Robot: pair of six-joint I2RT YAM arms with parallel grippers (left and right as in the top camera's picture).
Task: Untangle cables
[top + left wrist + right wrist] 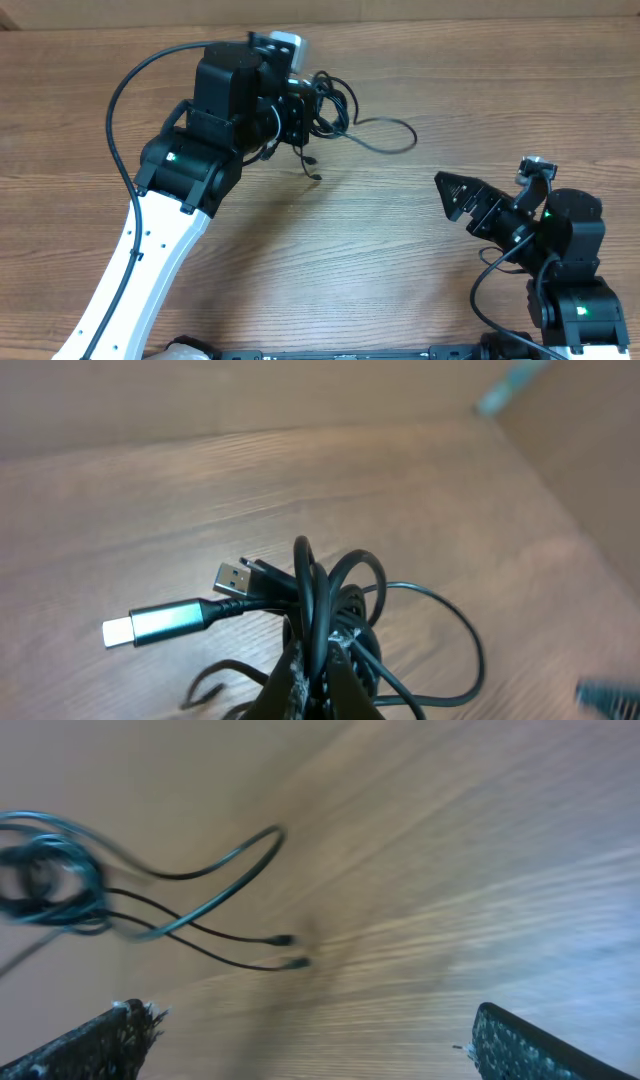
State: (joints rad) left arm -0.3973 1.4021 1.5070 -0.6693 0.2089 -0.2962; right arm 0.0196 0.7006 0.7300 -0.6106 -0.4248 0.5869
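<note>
Over wood table [350, 260], left end effector [318, 682] clamps cables [322, 595], teal plug [150, 626] pointing left; right end effector [305, 1038] spread.

Black pincer [448, 196], white forearm [140, 262], green lights [173, 157]

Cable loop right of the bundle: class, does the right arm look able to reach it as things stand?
Probably yes. The right gripper is open and points toward the loop, with only bare table between; the left gripper holds just the bundle.
</note>
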